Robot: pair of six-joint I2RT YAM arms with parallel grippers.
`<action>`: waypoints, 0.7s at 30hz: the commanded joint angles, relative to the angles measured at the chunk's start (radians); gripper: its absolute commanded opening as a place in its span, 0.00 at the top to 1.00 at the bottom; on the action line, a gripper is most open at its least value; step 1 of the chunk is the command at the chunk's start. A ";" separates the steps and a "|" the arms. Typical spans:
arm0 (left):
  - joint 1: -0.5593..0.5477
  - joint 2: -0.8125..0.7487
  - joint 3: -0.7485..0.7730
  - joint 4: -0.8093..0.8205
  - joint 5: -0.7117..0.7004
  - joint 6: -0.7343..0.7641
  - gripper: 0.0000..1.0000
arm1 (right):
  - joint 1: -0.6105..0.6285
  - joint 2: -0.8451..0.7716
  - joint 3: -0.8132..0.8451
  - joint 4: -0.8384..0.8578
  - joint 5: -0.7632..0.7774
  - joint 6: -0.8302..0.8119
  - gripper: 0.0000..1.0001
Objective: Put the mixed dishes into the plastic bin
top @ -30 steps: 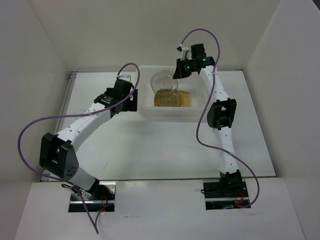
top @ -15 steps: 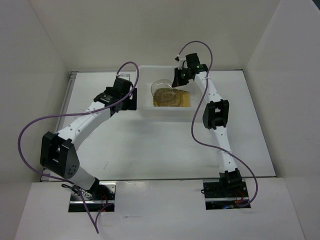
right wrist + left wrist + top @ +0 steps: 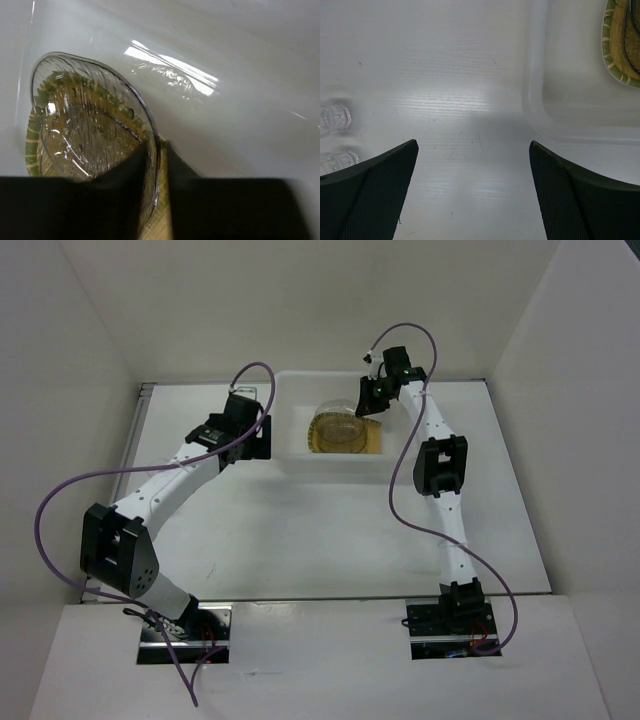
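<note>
Standing far-centre, bin (image 3: 300, 462) holds plate (image 3: 372, 443) lying flat, with dish (image 3: 90, 120) resting on it, evidently for release there. Right gripper (image 3: 156, 150), arm reaching far and wrist pitched down, straddles the dish rim narrowly; grip cannot be confirmed. Left gripper (image 3: 473, 142) hovers wide and empty, just left of bin.

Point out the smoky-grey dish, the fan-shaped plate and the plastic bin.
smoky-grey dish (image 3: 90, 120), right wrist view, on its ribbed middle.
fan-shaped plate (image 3: 620, 42), left wrist view, on its tan surface just inside the green edge.
plastic bin (image 3: 535, 75), left wrist view, on its rolled rim.
</note>
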 commanded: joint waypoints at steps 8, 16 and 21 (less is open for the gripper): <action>0.043 -0.052 0.040 0.015 0.020 0.000 0.02 | -0.011 -0.157 -0.093 -0.040 0.080 -0.014 0.29; 0.053 -0.081 0.040 0.015 0.043 -0.009 0.02 | -0.009 -0.413 -0.287 0.000 0.071 -0.025 0.30; 0.053 -0.101 0.028 0.015 0.043 -0.009 0.02 | 0.037 -0.409 -0.418 0.041 0.155 -0.045 0.25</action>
